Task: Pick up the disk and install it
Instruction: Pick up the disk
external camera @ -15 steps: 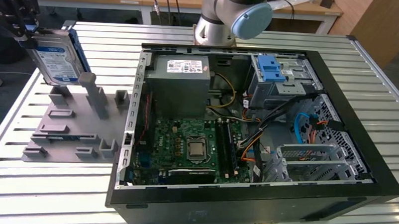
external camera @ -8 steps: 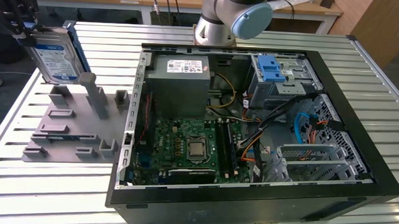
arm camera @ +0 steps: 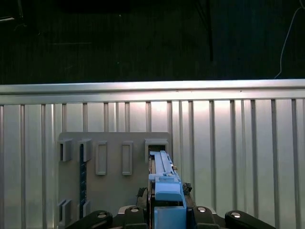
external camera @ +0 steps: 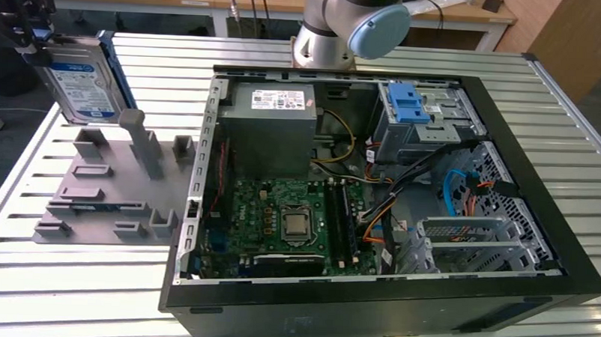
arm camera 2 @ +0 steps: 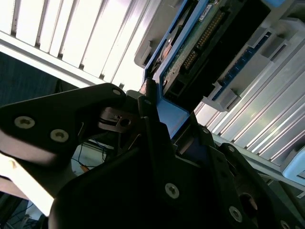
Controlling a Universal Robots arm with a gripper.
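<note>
Slatted metal table (external camera: 76,295) all round, and closest to me the open computer case (external camera: 376,313) lies on its side, guts showing. Past its wall on the exterior view's left sits a grey slotted fixture (external camera: 99,199). Above that hangs the disk (external camera: 78,86), upright, label facing us, clear of the slots. The gripper (external camera: 35,39) is clamped tight on its top edge. So I'd say pick-up's done, install isn't. Getting it in calls for clearing the case wall and squaring it to a bay, maybe by the blue-latched cage (external camera: 415,112) at the back.
</note>
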